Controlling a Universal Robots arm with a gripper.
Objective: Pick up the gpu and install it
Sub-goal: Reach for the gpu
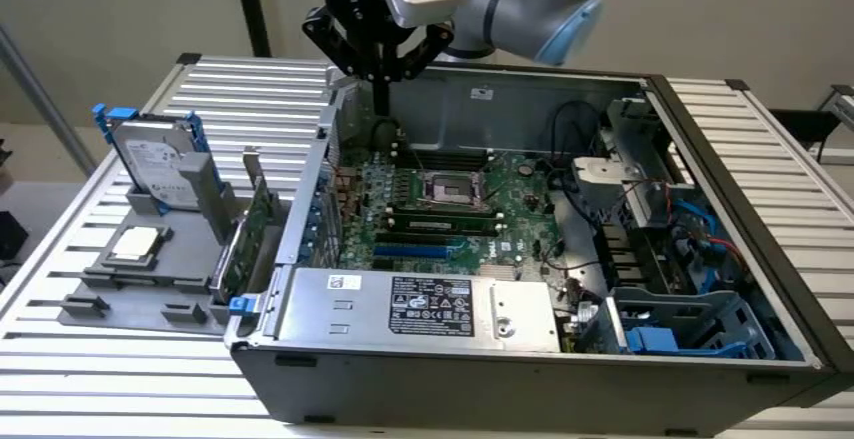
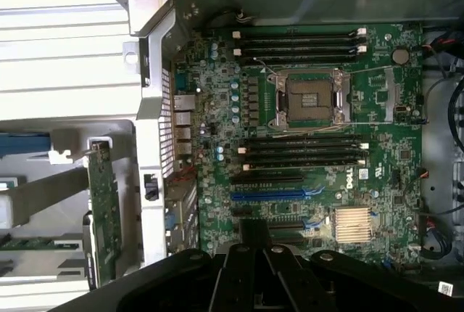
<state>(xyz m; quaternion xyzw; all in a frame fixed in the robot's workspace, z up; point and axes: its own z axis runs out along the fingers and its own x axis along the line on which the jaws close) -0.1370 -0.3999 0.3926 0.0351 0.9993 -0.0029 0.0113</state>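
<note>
Nothing installed: gpu (image 1: 244, 244) stands in the holder (image 1: 147, 294) outside the case (image 1: 534, 384); gripper (image 1: 382, 104) hangs above, fingers pressed together, empty.

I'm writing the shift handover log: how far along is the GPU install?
Done: nothing yet. The GPU stands on edge in the gray holder outside the computer case, along with the hard drive. In hand: the gripper hovers over the open case, apart from the card. Left: both the pickup and the seating; the motherboard's blue expansion slot is empty.
</note>
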